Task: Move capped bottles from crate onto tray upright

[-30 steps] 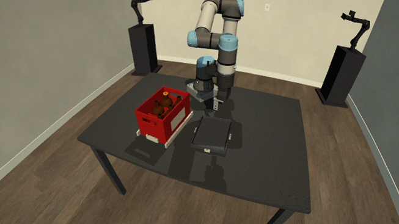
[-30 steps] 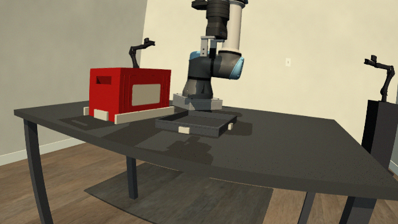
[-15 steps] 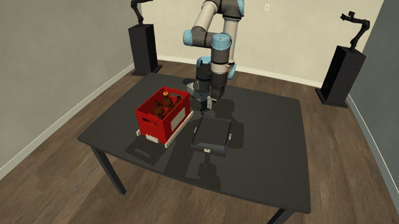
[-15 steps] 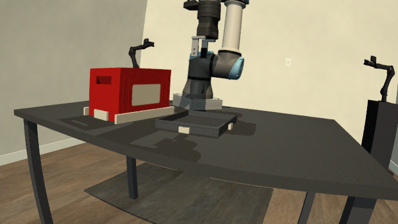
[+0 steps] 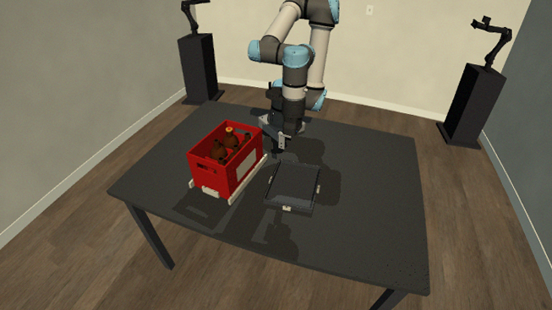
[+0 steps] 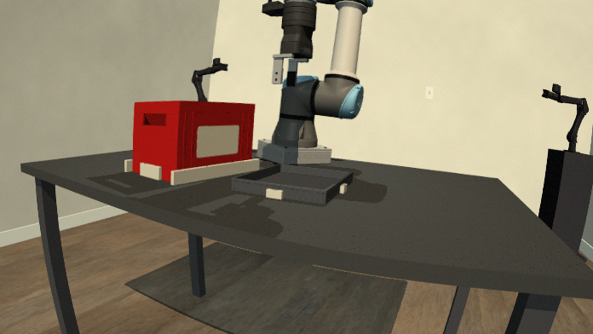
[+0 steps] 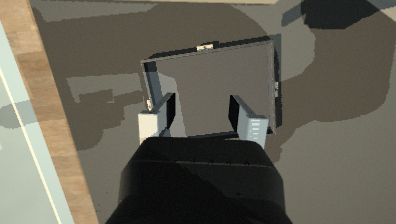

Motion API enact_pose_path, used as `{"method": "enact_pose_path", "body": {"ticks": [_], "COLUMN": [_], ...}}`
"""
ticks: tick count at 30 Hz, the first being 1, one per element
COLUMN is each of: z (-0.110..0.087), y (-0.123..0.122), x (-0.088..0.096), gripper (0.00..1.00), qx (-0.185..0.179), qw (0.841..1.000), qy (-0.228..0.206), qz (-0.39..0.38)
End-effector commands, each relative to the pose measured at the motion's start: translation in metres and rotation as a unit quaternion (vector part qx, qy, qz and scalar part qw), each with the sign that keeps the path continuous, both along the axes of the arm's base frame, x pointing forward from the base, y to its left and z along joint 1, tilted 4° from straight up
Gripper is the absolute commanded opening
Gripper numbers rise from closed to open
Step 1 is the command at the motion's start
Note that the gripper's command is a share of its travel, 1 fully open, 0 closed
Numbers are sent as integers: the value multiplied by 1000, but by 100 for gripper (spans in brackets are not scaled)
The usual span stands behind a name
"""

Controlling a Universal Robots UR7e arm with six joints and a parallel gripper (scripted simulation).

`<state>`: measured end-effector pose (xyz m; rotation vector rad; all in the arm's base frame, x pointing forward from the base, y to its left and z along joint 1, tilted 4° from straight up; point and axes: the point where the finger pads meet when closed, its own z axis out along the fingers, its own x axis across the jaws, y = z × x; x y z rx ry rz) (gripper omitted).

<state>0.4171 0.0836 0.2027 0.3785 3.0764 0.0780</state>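
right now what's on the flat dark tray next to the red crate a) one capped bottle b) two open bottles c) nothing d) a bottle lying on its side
c: the flat dark rectangular tray shows only its bare floor in the top and wrist views, while the brown bottles all sit inside the red plastic crate and the open tool holds nothing.
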Motion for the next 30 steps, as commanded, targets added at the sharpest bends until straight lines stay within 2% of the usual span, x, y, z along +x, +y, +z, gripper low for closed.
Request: {"method": "enact_pose_path", "body": {"ticks": [1, 2, 3, 17, 19, 20, 30], "z": [-2, -2, 0, -4, -4, -2, -5], "y": [-20, -20, -9, -55, -55, -45, -78], "x": [-5, -5, -1, -9, -9, -6, -12], "gripper": [100, 100, 100, 100, 100, 100, 100], "qx": [2, 2, 0, 2, 2, 0, 1], "qw": [1000, 1000, 1000, 1000, 1000, 1000, 1000], "qy": [0, 0, -1, 0, 0, 0, 0], "qz": [3, 3, 0, 3, 3, 0, 2]}}
